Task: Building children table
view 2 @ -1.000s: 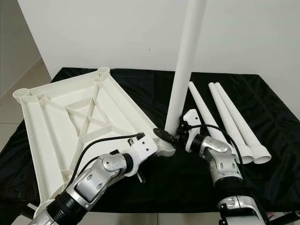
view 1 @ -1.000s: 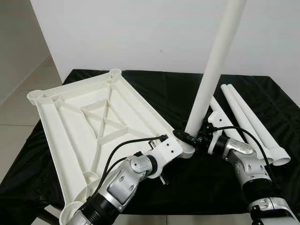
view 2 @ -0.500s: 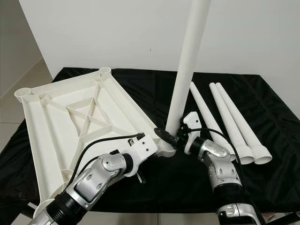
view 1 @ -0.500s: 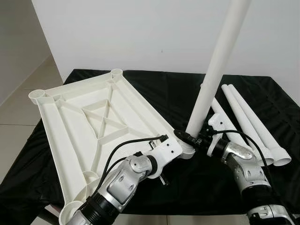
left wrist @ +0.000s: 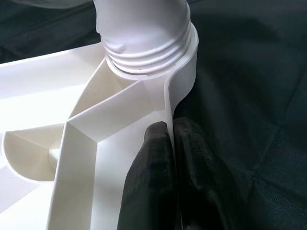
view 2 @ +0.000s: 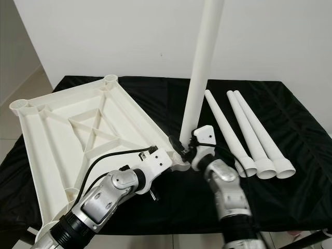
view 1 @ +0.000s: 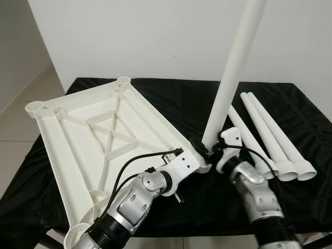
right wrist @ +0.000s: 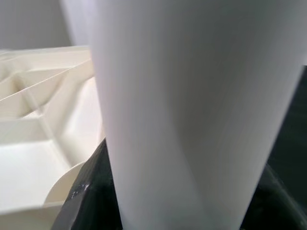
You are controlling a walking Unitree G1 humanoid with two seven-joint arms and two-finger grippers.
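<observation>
Threading leg point(view 1: 236, 62) into corner socket point(left wrist: 144, 57) just ahead of left pincer point(left wrist: 165, 143), clenched on tabletop point(view 1: 78, 129) rim; right pincer point(view 1: 210, 151) grasping leg base — tilt risks cross-thread.

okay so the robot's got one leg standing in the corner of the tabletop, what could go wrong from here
1. The leg leans rather than standing square in its socket, so turning it could cross the threads or jam it.
2. The left gripper pinches only the thin rim of the tabletop; the top could slip or swing under the twisting.
3. The right gripper holds the tall leg near its base, so the leg could tip toward the three spare legs.
</observation>
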